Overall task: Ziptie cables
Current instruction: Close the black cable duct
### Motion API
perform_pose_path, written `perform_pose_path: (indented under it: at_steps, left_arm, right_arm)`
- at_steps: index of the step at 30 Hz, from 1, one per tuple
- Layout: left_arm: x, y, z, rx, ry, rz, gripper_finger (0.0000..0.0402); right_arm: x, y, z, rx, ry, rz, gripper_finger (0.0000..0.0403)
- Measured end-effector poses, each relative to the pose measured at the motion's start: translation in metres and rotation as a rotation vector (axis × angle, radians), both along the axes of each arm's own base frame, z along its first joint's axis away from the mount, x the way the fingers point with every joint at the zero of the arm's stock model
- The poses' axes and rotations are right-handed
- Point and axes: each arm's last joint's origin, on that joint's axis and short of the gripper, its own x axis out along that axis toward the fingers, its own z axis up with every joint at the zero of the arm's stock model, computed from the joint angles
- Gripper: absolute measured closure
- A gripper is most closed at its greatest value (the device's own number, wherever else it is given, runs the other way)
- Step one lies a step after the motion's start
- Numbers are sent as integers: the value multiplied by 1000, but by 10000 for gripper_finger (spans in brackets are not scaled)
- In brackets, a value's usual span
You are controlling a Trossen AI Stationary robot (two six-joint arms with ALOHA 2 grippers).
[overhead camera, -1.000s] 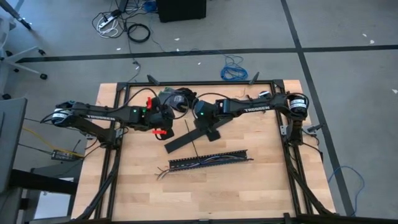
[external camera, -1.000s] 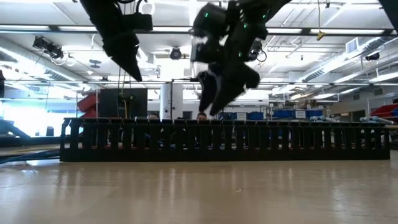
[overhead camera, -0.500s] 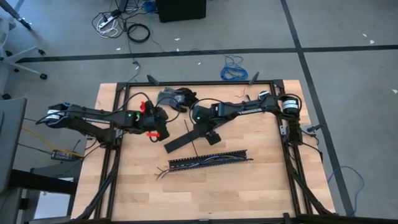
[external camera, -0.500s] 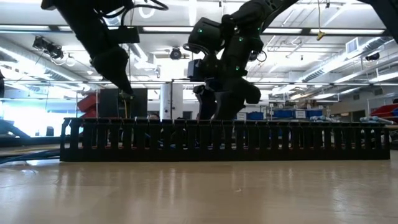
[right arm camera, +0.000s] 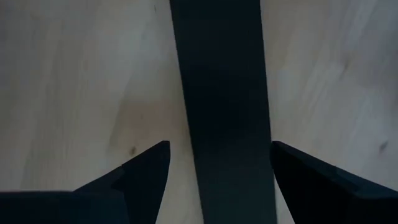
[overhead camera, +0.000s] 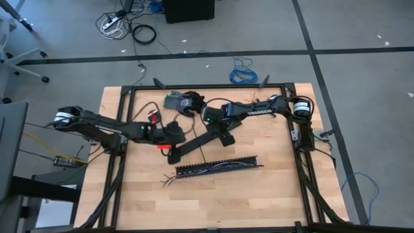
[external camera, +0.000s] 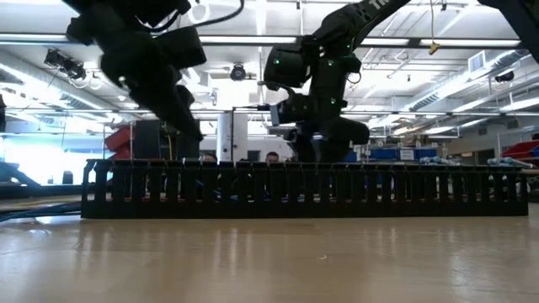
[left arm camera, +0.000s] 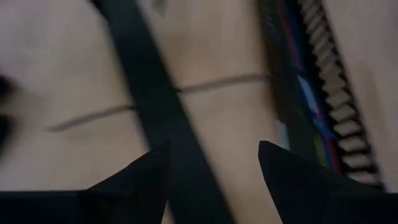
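A flat black strip (overhead camera: 197, 142) lies slantwise on the wooden desk (overhead camera: 272, 194), running between the right gripper's fingers. A black slotted channel (overhead camera: 220, 166) lies near them. A coiled blue cable (overhead camera: 243, 72) lies on the floor, well apart.

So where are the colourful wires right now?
In the high view the cables lie in the black slotted channel near the table's middle, their loose ends spilling out on the left arm's side, just in front of the flat black strip.

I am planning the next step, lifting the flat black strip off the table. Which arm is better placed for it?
The right arm. The left gripper and the right gripper are both open, but only the right one is straddling the flat black strip. The cables lie in the slotted channel.
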Motion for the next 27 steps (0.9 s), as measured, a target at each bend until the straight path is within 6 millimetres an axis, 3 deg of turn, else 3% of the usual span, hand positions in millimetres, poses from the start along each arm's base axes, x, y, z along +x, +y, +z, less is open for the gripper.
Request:
perform_pose_path:
  at_steps: [14,27]
  left_arm:
    - [9,-32,-18,-149,49,-149,172]
    - [7,-37,-34,-180,161,-110,193]
  right_arm:
    - [-3,-13,0,11,-1,-55,136]
    - [-2,-13,0,14,-18,-74,142]
